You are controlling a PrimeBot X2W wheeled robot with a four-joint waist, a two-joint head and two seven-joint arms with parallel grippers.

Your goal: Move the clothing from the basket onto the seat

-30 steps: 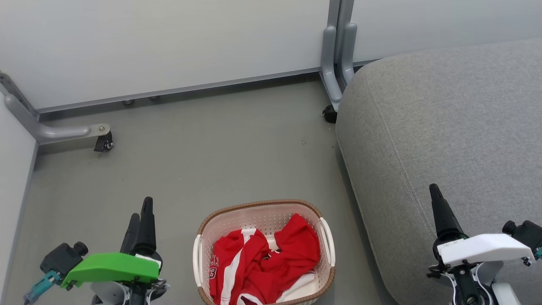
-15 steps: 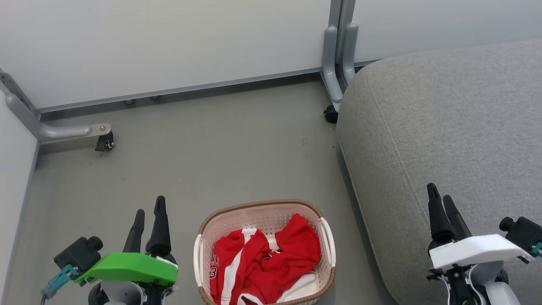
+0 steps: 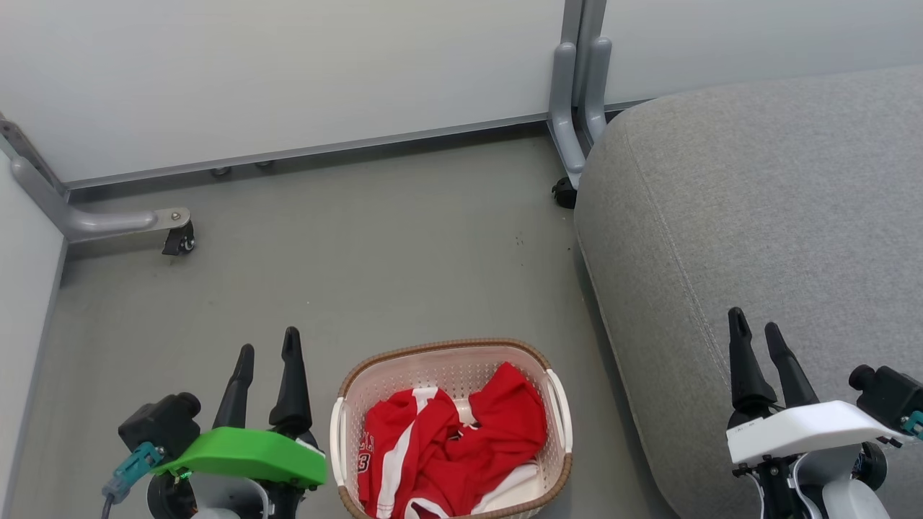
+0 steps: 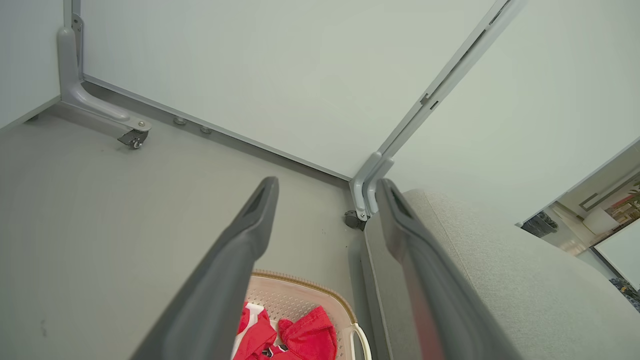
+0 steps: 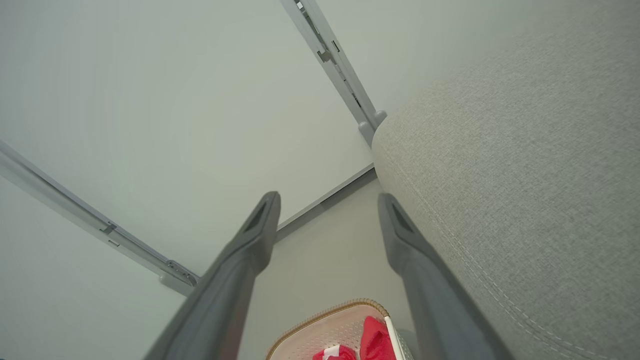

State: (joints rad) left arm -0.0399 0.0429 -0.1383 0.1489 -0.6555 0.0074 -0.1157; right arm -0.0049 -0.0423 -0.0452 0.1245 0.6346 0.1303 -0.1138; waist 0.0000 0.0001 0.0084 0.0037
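Bright red, white-striped jersey clothing lies heaped in the small cream perforated plastic basket, just beside the large light grey upholstered seat. The left hand, fingers spread and empty, hovers beside the basket, likely placed to reach in. The right hand, likewise spread and empty, hangs over the seat's edge.

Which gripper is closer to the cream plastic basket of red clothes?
Left. The left gripper is just beside the cream plastic basket; the right gripper is farther off, over the light grey fabric seat.
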